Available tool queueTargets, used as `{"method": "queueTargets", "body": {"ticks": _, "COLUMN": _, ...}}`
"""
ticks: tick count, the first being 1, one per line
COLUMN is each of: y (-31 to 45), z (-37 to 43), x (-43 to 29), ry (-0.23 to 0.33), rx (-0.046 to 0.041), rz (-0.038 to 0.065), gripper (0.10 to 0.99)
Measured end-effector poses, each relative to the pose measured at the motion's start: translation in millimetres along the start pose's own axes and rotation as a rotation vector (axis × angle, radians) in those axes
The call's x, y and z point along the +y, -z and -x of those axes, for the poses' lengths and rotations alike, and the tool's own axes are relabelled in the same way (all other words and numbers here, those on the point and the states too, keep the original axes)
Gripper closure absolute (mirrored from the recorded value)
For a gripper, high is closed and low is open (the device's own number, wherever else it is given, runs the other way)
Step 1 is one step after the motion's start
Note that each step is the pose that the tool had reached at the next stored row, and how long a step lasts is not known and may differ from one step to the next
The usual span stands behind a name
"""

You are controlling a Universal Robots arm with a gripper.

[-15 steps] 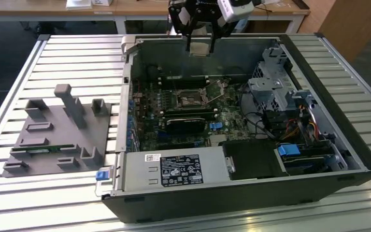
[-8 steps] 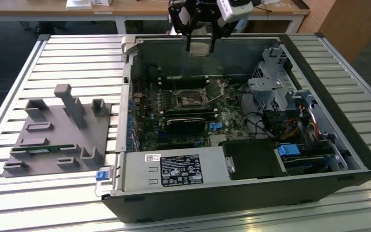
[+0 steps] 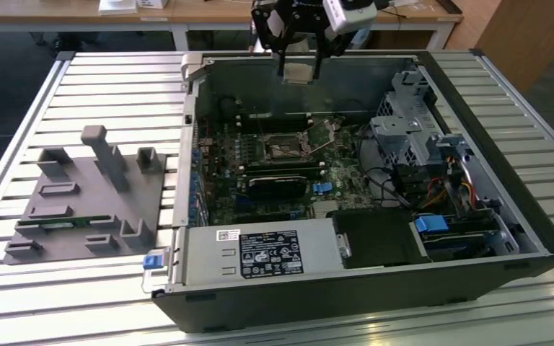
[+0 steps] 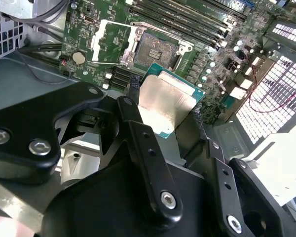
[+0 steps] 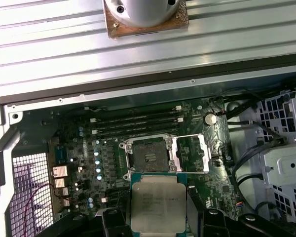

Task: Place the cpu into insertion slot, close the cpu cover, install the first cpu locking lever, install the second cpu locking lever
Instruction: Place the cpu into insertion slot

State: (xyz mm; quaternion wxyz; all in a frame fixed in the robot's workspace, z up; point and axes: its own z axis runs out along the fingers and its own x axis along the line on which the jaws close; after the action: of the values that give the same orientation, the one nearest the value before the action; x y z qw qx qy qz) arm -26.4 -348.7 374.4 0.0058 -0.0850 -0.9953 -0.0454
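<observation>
Gripper [image 3: 296,71] is clamped on the cpu [image 4: 168,104], with the fingers [image 4: 138,133] pinching two opposite edges. The chip is held in the air over the open computer case [image 3: 508,216], above the motherboard [image 5: 79,148] and clear of it. The cpu is a flat square with a matte grey-silver metal top and a stepped border. A thin green substrate rim runs around it and there is faint print on the lid. In both wrist views it sits just short of the insertion slot [image 5: 148,155], not in it. The slot is a dark contact field, exposed, with a silver rim. The cpu cover [image 5: 192,154] is a thin silver frame with a square window, flipped open off the slot on the coin cell [image 5: 209,118] side. Memory slots [image 5: 138,123] run along another side of the slot. The case sits on a slatted table [image 3: 113,79], and a grey fixture [image 3: 89,194] lies beside it on the exterior view's left.
</observation>
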Motion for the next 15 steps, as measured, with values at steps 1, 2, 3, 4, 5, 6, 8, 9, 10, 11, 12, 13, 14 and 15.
{"method": "queueTargets", "body": {"ticks": 1, "y": 0.0, "z": 0.0, "x": 0.0, "ry": -0.002, "rx": -0.0002, "rz": 0.000, "gripper": 0.549}}
{"method": "queueTargets", "body": {"ticks": 2, "y": 0.0, "z": 0.0, "x": 0.0, "ry": -0.005, "rx": -0.0004, "rz": 0.000, "gripper": 0.549}}
{"method": "queueTargets", "body": {"ticks": 3, "y": 0.0, "z": 0.0, "x": 0.0, "ry": -0.007, "rx": -0.0007, "rz": 0.000, "gripper": 0.549}}
{"method": "queueTargets", "body": {"ticks": 4, "y": 0.0, "z": -0.1, "x": 0.0, "ry": -0.010, "rx": -0.0009, "rz": 0.000, "gripper": 0.549}}
{"method": "queueTargets", "body": {"ticks": 5, "y": 0.0, "z": -0.1, "x": 0.0, "ry": -0.012, "rx": -0.0011, "rz": 0.000, "gripper": 0.549}}
{"method": "queueTargets", "body": {"ticks": 6, "y": 0.0, "z": -0.1, "x": 0.0, "ry": -0.014, "rx": -0.0013, "rz": 0.000, "gripper": 0.549}}
{"method": "queueTargets", "body": {"ticks": 8, "y": 0.0, "z": -0.1, "x": 0.0, "ry": -0.019, "rx": -0.0017, "rz": 0.000, "gripper": 0.549}}
{"method": "queueTargets", "body": {"ticks": 9, "y": 0.0, "z": -0.1, "x": 0.0, "ry": -0.022, "rx": -0.0020, "rz": 0.000, "gripper": 0.549}}
{"method": "queueTargets", "body": {"ticks": 10, "y": 0.0, "z": -0.2, "x": 0.0, "ry": -0.024, "rx": -0.0022, "rz": 0.000, "gripper": 0.549}}
{"method": "queueTargets", "body": {"ticks": 11, "y": 0.0, "z": -0.2, "x": 0.0, "ry": -0.027, "rx": -0.0024, "rz": 0.000, "gripper": 0.549}}
{"method": "queueTargets", "body": {"ticks": 12, "y": 0.0, "z": -0.2, "x": 0.0, "ry": -0.030, "rx": -0.0026, "rz": 0.000, "gripper": 0.549}}
{"method": "queueTargets", "body": {"ticks": 13, "y": 0.0, "z": -0.3, "x": -0.1, "ry": -0.032, "rx": -0.0029, "rz": 0.001, "gripper": 0.549}}
{"method": "queueTargets", "body": {"ticks": 14, "y": 0.0, "z": -0.4, "x": -0.1, "ry": -0.036, "rx": -0.0033, "rz": 0.001, "gripper": 0.549}}
{"method": "queueTargets", "body": {"ticks": 15, "y": 0.0, "z": -0.4, "x": -0.1, "ry": -0.041, "rx": -0.0037, "rz": 0.001, "gripper": 0.549}}
